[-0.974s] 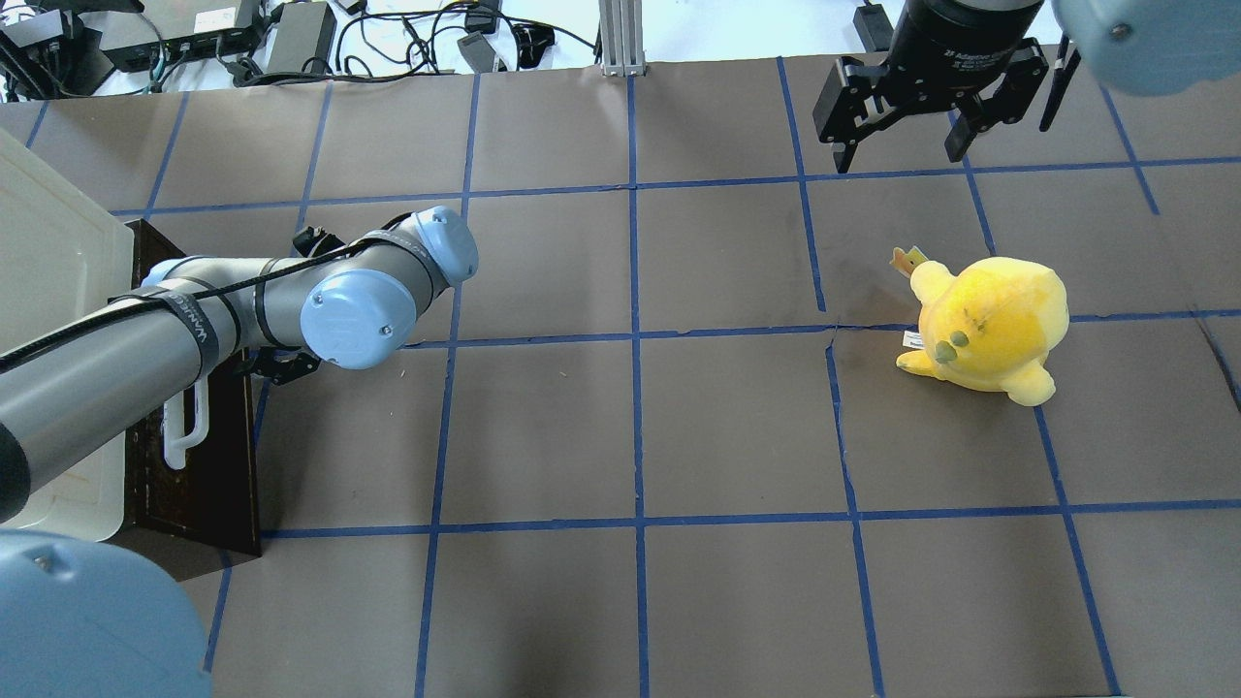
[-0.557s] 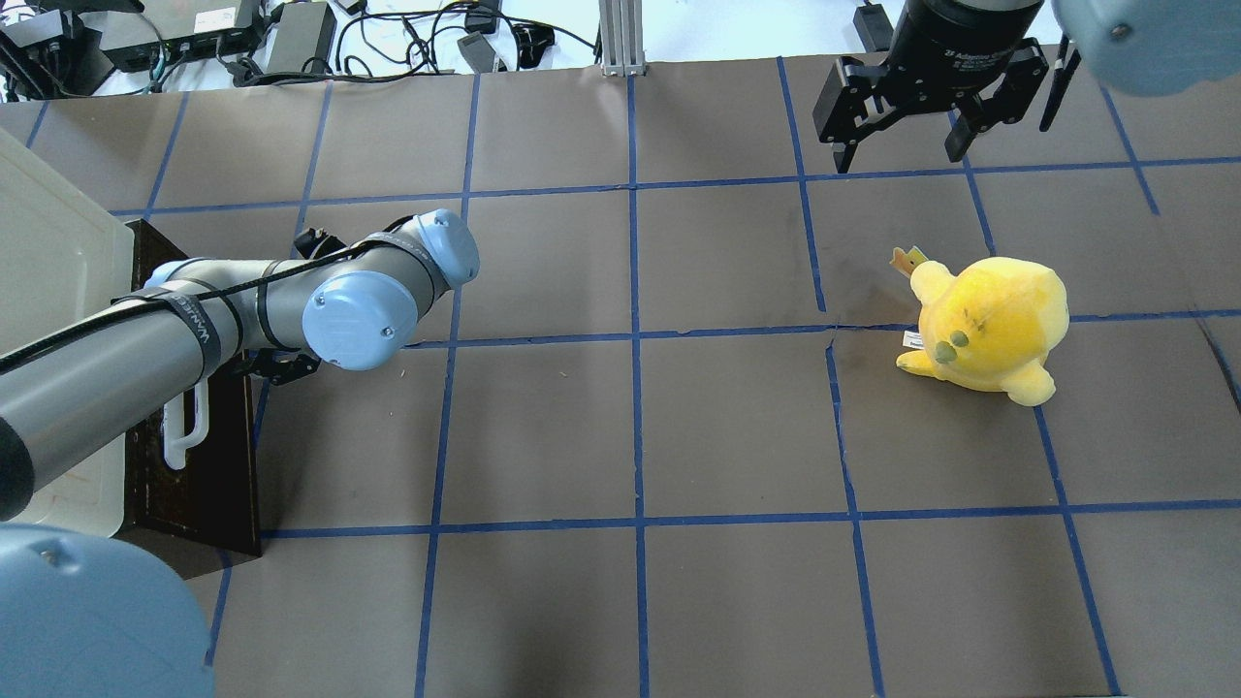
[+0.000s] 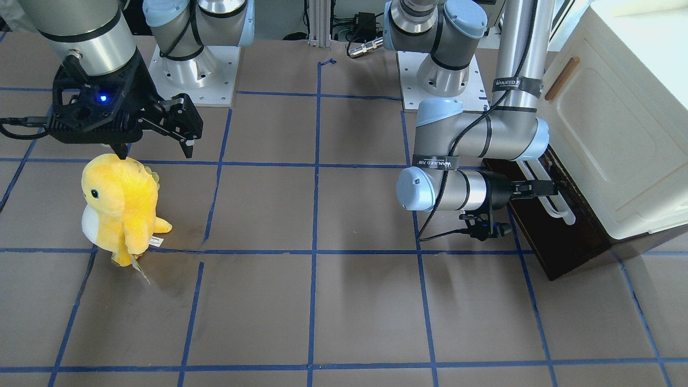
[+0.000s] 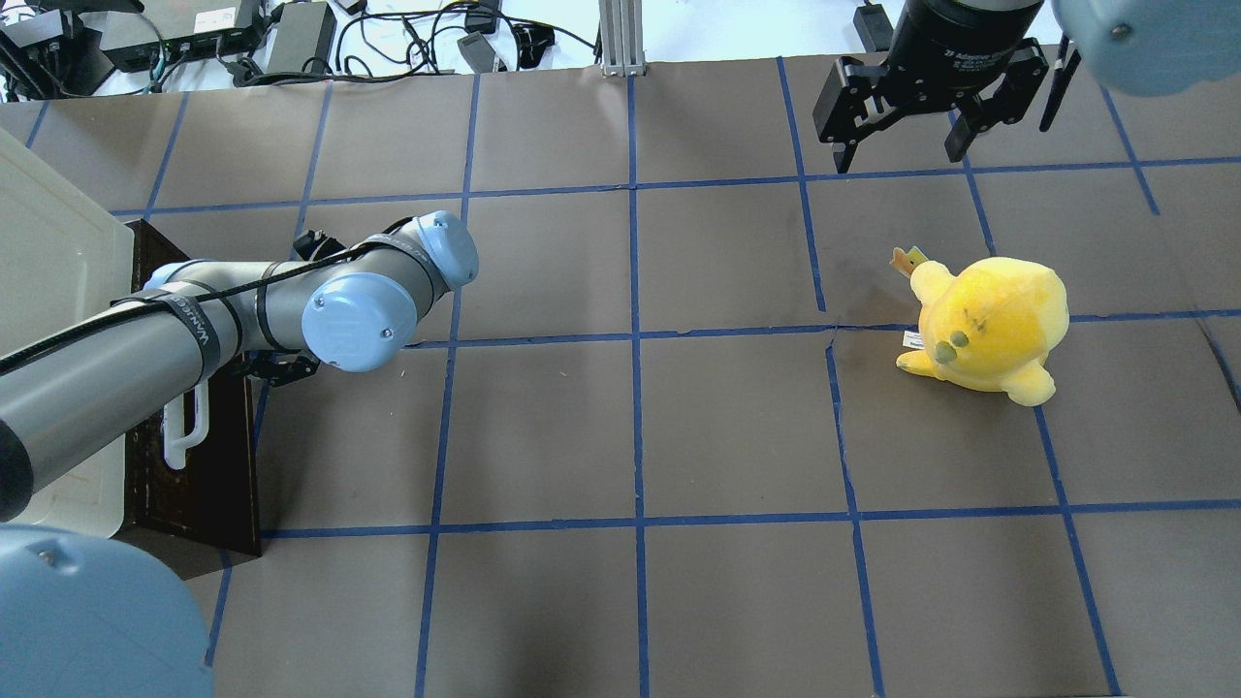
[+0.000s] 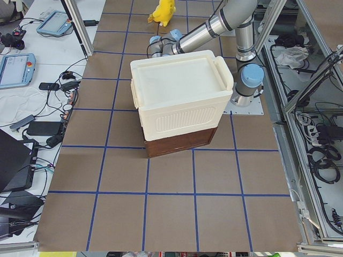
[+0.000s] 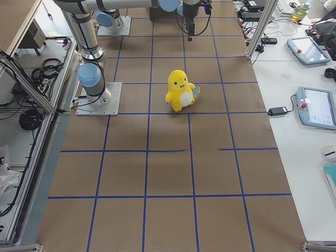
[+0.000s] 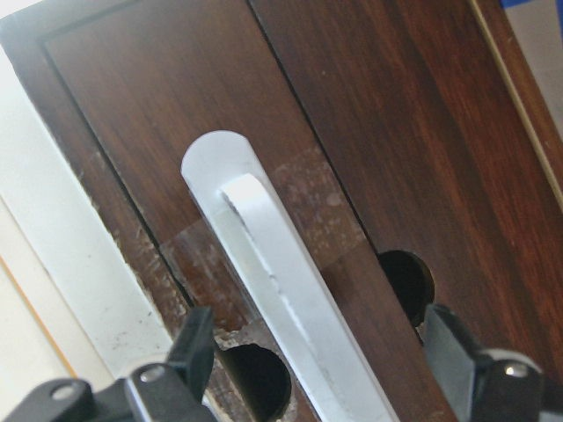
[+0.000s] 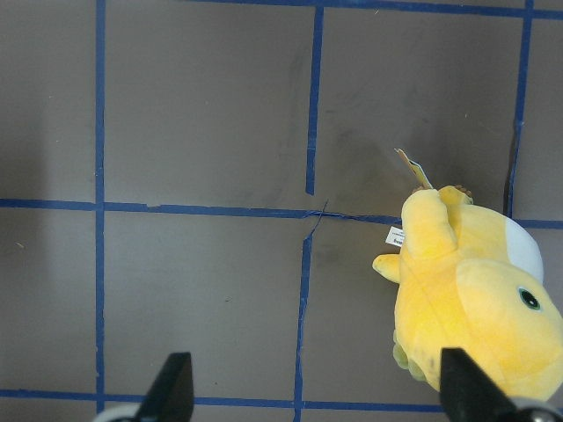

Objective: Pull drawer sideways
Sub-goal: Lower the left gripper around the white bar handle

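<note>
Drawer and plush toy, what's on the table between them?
Overhead view: bare table from drawer to plush toy; only the left arm reaches over it.

The cabinet (image 3: pixel 618 134) sits directly above the drawer (image 3: pixel 553 247), the left gripper (image 7: pixel 318 334) straddles the handle (image 3: pixel 561 210) on the drawer's front, and the plush toy (image 3: pixel 121 201) stands on the table (image 3: pixel 322 215) well apart from that front.

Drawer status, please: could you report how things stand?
Left gripper open, straddling long white bar handle. Dark brown wooden drawer looks shut. Right gripper open; yellow plush toy far off.
</note>
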Robot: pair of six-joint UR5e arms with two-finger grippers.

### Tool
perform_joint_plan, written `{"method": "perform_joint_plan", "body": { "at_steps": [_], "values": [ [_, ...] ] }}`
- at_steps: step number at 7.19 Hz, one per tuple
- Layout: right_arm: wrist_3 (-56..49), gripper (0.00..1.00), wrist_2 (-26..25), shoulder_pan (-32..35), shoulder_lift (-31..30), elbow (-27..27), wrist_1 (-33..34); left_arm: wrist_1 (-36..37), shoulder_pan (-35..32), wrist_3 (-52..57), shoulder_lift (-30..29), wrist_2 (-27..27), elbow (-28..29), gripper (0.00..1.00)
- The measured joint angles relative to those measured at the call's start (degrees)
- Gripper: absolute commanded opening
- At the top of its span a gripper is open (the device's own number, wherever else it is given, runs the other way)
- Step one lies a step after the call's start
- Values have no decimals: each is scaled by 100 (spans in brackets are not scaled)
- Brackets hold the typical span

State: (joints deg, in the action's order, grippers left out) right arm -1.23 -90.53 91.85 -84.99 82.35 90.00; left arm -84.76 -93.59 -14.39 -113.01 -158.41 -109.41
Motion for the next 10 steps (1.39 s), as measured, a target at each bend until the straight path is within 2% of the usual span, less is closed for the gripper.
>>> {"method": "perform_joint_plan", "body": {
  "at_steps": [10],
  "values": [
    [-4,100,0,0,0,0,0,0,32,-58,51,46,-112,83]
  ]
}}
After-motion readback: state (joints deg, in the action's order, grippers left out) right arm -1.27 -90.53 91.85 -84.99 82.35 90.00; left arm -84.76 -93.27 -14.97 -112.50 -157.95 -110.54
